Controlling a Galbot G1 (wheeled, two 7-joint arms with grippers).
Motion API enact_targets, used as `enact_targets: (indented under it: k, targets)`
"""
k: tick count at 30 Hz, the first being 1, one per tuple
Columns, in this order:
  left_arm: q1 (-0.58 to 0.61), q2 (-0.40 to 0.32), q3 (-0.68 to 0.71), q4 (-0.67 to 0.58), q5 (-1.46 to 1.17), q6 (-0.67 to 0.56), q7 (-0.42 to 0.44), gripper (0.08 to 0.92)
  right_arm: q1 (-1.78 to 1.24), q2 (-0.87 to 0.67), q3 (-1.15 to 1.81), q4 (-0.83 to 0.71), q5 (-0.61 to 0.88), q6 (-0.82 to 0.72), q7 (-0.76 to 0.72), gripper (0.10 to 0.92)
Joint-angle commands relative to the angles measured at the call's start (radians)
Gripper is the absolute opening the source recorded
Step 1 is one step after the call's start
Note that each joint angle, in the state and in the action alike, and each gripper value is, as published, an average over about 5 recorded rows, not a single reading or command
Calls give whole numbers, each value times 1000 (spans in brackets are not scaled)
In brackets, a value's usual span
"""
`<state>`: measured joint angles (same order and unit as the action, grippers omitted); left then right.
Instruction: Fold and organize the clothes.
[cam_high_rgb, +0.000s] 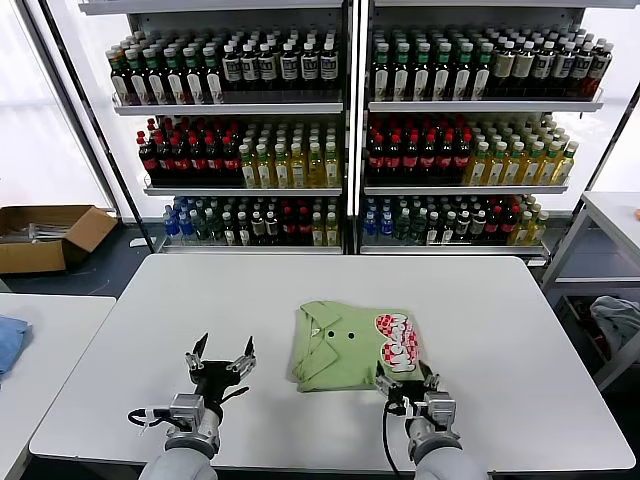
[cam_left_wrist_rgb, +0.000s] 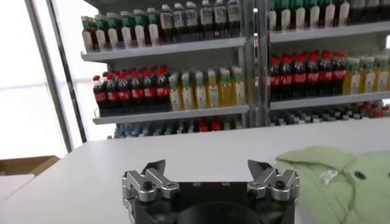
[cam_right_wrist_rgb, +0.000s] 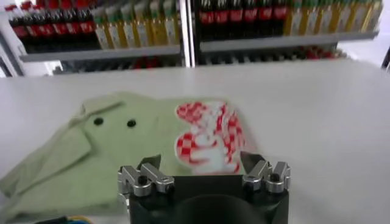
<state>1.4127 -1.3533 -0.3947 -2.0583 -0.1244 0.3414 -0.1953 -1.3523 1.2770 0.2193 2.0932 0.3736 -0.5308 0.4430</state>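
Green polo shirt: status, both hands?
Left hand open, empty, beside the folded light green polo shirt. Right hand open at its near edge, not gripping. White table: nothing in the way.

The polo shirt (cam_high_rgb: 352, 345) is showing soft matt cloth with a printed checkered patch. The worktop (cam_high_rgb: 500, 330) is looking smooth and matt white. Both tools' finger links are gleaming as bare metal on black bodies.

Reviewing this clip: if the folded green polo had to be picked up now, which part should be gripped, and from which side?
Probably the near edge of the polo shirt, approached low from the robot's side. It lies flat in a folded bundle on the table, so only the layered edges offer anything to pinch. The open right end effector is already at that edge by the checkered print; the open left end effector is beside the shirt.
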Motion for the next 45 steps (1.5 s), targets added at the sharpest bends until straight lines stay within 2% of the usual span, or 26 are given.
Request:
enact_targets:
  k: [1,3,8,13,32,45]
  targets:
    - [17,-18,-14,-39,-5,-129,13,823,-55,-100,148,123,-530,149,-68,823]
    - [17,-18,-17,-43,-2,-149,21,823,-98,-120,205,111,-499,166,-61,823]
    - [-22,1,-55,-25,-17,-158,34,823,-157,-130,324,39,-308,181,-27,823]
    - [-52,9,-112,6,-37,-127,3,823,-141,-101,362,16,-223,181,-18,823]
    - [-2,-2,-158,-56,-79,-150,25,823,-95,-92,324,49,-228,132,-53,823]
    - [30,-5,-177,-93,-83,-90,43,823,-120,-99,318,58,-235,133,-79,823]
